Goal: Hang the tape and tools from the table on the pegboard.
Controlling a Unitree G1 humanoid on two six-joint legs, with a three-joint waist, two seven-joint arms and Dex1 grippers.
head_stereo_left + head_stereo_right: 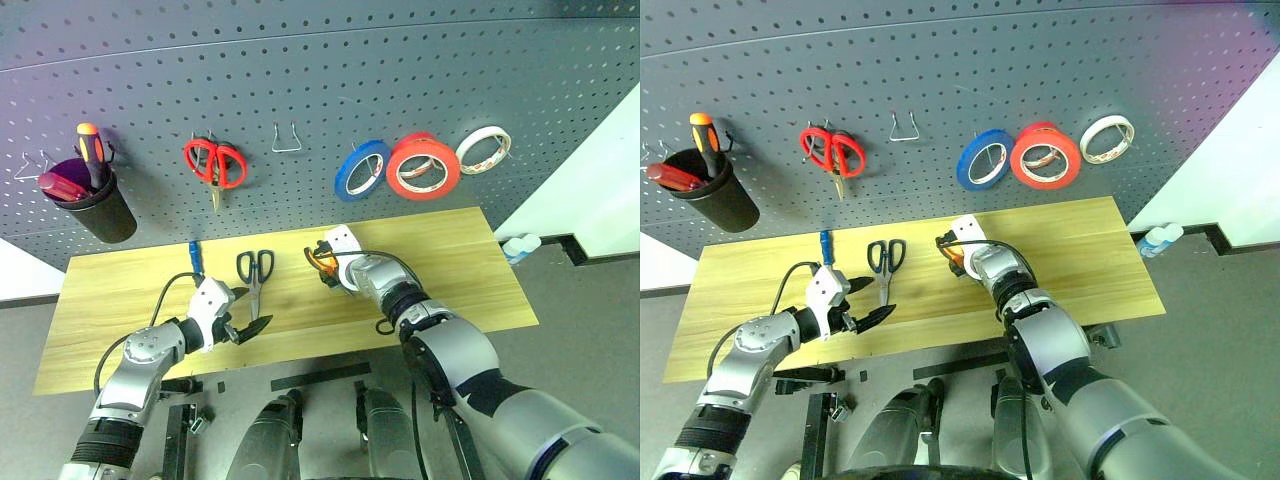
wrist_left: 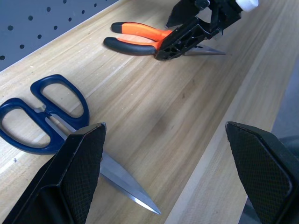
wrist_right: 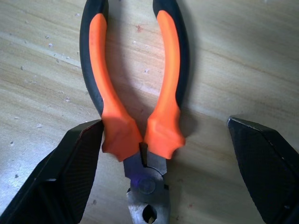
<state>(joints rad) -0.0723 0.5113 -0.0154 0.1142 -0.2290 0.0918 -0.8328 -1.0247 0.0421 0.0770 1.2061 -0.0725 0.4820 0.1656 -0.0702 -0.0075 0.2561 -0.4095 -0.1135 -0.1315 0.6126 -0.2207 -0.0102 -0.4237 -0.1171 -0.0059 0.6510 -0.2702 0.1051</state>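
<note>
Pegboard [image 1: 300, 60] showing dark grey-blue, dotted with rows of small holes. Table [image 1: 440, 240] showing light yellowish wood grain. Pliers [image 3: 135, 93] showing orange handles with black trim. Scissors [image 2: 44, 116] on the table showing dark blue handles, steel blades. Hanging scissors [image 1: 215, 163] red. Tape rolls showing blue [image 1: 362, 168], red [image 1: 423, 166], white. Cup [image 1: 95, 205] black.

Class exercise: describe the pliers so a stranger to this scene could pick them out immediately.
Find the wooden table below the grey pegboard. The pliers lie near its middle, right of the blue scissors. Nothing else on the table has orange-and-black handles.
</note>
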